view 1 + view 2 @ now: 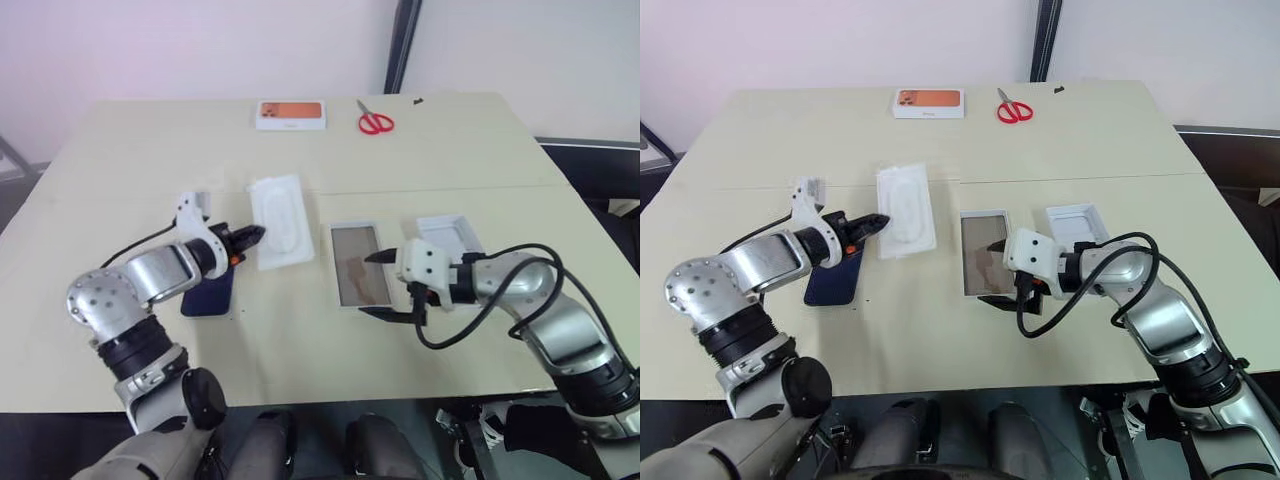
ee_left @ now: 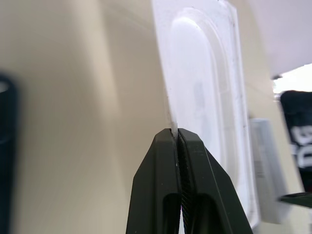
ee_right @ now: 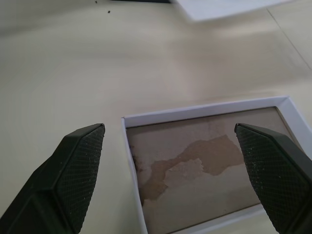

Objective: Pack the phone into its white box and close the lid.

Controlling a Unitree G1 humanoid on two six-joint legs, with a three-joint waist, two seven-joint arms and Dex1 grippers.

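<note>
The dark blue phone [image 1: 212, 294] lies flat on the table, partly under my left forearm. My left gripper [image 1: 251, 237] is shut on the edge of a flat white insert [image 1: 281, 220] with an oval outline; in the left wrist view its thin rim [image 2: 171, 124] sits pinched between the fingertips. The white box [image 1: 358, 265] lies open in the middle with its brownish inside up. My right gripper [image 1: 378, 285] stands open over the box's near end, one finger on each side [image 3: 80, 170]. The lid [image 1: 456, 228] rests inside-up just right of the box, behind the right gripper.
At the far side of the table [image 1: 300, 340] are a white box with an orange picture [image 1: 290, 114] and red scissors [image 1: 375, 122]. A black cable loops along my right arm [image 1: 500, 290].
</note>
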